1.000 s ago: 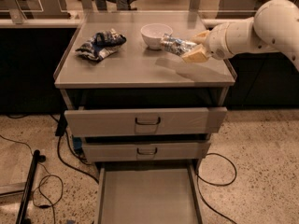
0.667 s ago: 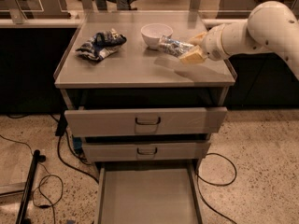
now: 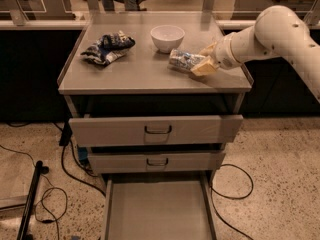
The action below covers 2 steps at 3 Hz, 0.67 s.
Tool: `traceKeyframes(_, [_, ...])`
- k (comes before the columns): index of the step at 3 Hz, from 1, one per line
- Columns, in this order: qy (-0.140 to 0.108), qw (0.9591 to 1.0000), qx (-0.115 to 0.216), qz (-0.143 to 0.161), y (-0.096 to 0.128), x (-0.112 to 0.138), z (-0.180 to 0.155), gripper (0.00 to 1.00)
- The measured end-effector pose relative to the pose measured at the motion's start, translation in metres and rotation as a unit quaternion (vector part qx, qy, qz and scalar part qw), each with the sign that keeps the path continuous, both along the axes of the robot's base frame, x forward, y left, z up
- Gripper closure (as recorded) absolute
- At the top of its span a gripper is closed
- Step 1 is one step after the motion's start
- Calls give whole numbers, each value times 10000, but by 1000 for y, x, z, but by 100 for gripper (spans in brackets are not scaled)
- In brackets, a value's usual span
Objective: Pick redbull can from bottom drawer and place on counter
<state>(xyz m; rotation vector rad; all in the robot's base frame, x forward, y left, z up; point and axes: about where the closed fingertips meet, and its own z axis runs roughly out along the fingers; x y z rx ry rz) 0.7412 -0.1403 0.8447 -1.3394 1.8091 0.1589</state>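
The redbull can (image 3: 181,59) is a slim silver cylinder with bluish markings. It is on its side at the right part of the counter (image 3: 145,76), just in front of the white bowl. My gripper (image 3: 198,60) reaches in from the right on the white arm, and its tan fingers (image 3: 202,69) are shut on the can's right end. I cannot tell whether the can touches the counter top. The bottom drawer (image 3: 159,211) is pulled out at the bottom of the view, and its grey tray shows nothing inside.
A white bowl (image 3: 167,37) stands at the back middle of the counter. A blue-and-white cloth bundle (image 3: 106,47) lies at the back left. The two upper drawers (image 3: 157,130) are slightly out. Cables (image 3: 60,184) and a black pole (image 3: 31,204) lie on the floor at left.
My gripper has moved down and a little toward the front with the can, bringing it down to or near the counter top.
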Motion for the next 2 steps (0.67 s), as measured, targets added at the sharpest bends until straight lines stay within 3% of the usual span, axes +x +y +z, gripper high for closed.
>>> traceKeyframes(1, [112, 9999, -92, 4, -1, 3, -9, 100])
traceKeyframes(2, [124, 9999, -102, 4, -1, 3, -10, 86])
